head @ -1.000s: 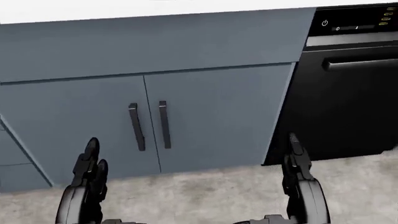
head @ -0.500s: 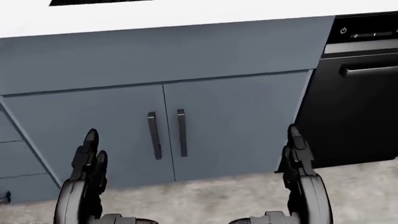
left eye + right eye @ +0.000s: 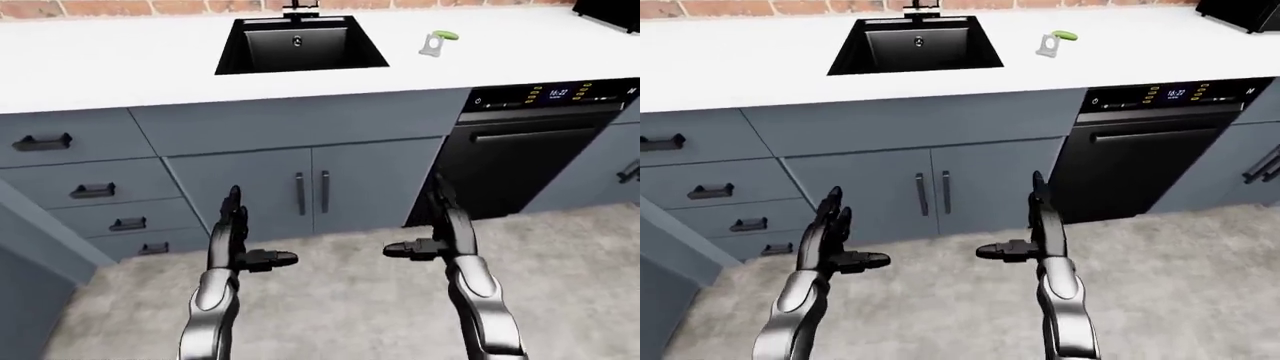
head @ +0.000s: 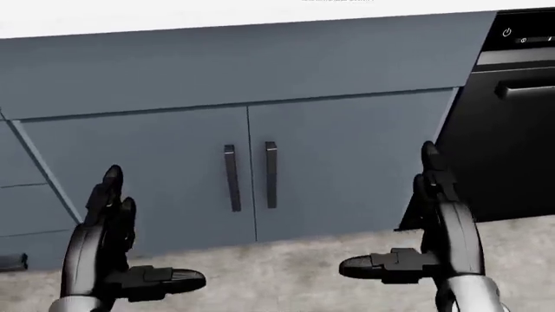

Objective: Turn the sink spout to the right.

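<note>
The black sink basin (image 3: 300, 46) is set in the white counter (image 3: 100, 67) at the top of the left-eye view. Only the dark base of the spout (image 3: 300, 9) shows at the top edge, behind the basin; the rest is cut off. My left hand (image 3: 258, 234) and right hand (image 3: 415, 221) hang low over the floor, well below the counter and apart from the sink. Both are open, fingers pointing up and thumbs turned inward, holding nothing. The head view shows the cabinet doors (image 4: 252, 169) and both hands.
Grey double doors (image 3: 310, 187) stand under the sink, a stack of drawers (image 3: 80, 165) to their left, a black dishwasher (image 3: 530, 142) to their right. A small green-handled tool (image 3: 438, 41) lies on the counter right of the basin. A black appliance (image 3: 610, 9) sits at top right.
The head view has shifted, so the cabinet handles and dishwasher slide to the right: the camera moved. Both hands have come up higher into view, thumbs now showing spread inward.
</note>
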Controlling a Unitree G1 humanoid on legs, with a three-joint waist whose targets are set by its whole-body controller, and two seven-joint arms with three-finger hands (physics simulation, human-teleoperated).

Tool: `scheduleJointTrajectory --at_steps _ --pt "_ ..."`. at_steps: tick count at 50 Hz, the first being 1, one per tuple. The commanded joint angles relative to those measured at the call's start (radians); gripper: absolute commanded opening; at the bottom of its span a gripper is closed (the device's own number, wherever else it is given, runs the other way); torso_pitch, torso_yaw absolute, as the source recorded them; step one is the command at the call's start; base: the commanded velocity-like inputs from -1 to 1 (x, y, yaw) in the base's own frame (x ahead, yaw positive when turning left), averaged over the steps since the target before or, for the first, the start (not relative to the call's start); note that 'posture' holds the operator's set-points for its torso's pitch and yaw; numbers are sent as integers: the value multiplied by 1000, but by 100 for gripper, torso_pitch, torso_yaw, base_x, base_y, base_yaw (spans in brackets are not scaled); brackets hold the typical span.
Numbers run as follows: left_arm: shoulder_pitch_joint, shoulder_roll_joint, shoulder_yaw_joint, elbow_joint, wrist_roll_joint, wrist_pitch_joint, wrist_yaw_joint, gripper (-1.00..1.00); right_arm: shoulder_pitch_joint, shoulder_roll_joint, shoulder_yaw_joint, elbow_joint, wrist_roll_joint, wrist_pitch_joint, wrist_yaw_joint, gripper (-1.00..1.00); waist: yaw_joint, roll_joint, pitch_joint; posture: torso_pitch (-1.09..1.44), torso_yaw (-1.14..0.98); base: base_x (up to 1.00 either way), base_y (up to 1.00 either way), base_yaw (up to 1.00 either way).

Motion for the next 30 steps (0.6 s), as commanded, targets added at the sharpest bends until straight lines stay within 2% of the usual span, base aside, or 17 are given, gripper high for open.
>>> scheduleJointTrajectory --at_steps 1,4,7,10,12,18,25,26,27,30 --pt "-84 15 7 -144 -41 104 -3 100 -88 -15 4 -92 -4 88 1 100 2 1 -32 0 0 0 0 0" --pt "-195 50 26 -201 -40 234 30 100 -193 -51 -12 -106 -12 216 -2 100 -1 2 -35 0 0 0 0 0" --pt "-317 68 14 -234 -25 353 60 100 -309 -84 -19 -79 -10 307 4 100 0 1 -39 0 0 0 0 0" --pt "-447 82 9 -186 -17 425 69 100 -425 -119 -32 -2 4 353 13 100 2 1 -41 0 0 0 0 0" --pt "-527 98 25 -129 -27 455 68 100 -489 -148 -46 39 16 383 12 100 3 2 -42 0 0 0 0 0" --pt "-722 177 56 91 -37 457 80 100 -643 -234 -68 150 37 453 23 100 3 2 -34 0 0 0 0 0" --pt "-803 215 64 212 -58 435 88 100 -734 -271 -62 261 45 453 17 100 -1 0 -25 0 0 0 0 0" --pt "-803 218 62 213 -58 437 90 100 -737 -276 -64 255 48 461 19 100 -1 2 -49 0 0 12 0 0" --pt "-803 220 61 208 -59 442 91 100 -736 -278 -64 249 49 465 20 100 1 5 -28 0 0 12 0 0" --pt "-818 230 65 212 -63 449 92 100 -741 -286 -65 235 49 482 21 100 1 15 4 0 0 25 0 0"
